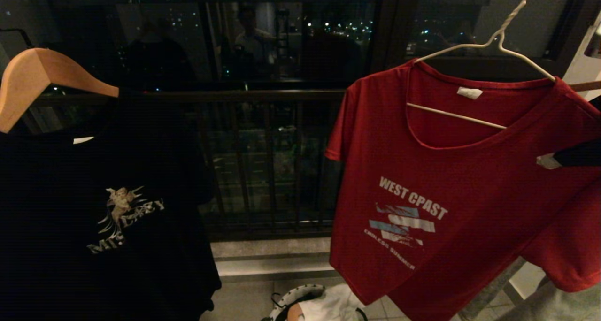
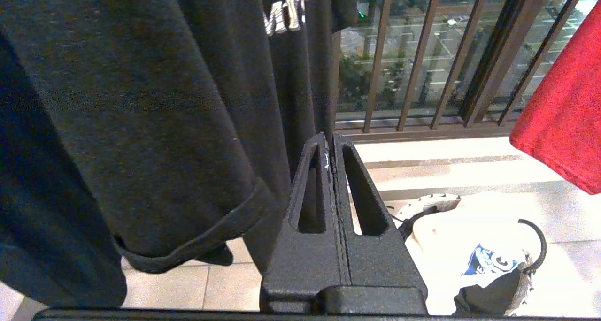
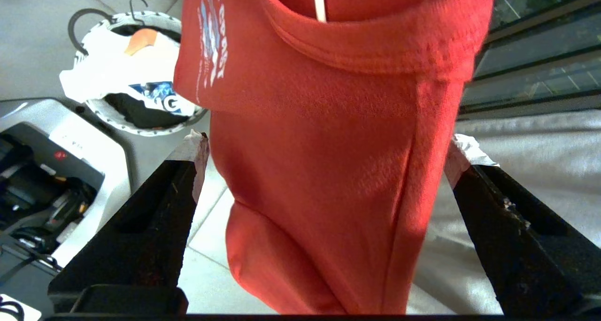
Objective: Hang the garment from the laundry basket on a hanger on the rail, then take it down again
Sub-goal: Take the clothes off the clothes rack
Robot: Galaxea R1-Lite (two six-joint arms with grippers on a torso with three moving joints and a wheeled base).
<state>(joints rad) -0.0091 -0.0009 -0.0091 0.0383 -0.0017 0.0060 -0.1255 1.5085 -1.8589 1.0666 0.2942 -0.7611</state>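
The red garment [image 1: 446, 171] with its "WEST CPAST" print hangs on the thin white wire hanger [image 1: 497, 42] at the right. The hanger's hook runs up out of view and the rail does not show. My right gripper [image 3: 328, 145] is open, with a fold of the garment [image 3: 328, 100] between its taped fingers and a gap on each side. One taped fingertip [image 1: 547, 161] shows at the shirt's right shoulder. The laundry basket [image 1: 293, 300] sits on the floor below, holding a white T-shirt. My left gripper [image 2: 331, 140] is shut and empty, low beside the black shirt.
A black T-shirt [image 1: 94, 208] on a thick wooden hanger [image 1: 33, 77] hangs at the left. Behind both shirts runs a dark balcony railing [image 1: 263, 171] and a window. My own grey base [image 3: 56, 161] stands by the basket [image 3: 141, 124]. Pale cloth [image 3: 526, 171] lies to the right.
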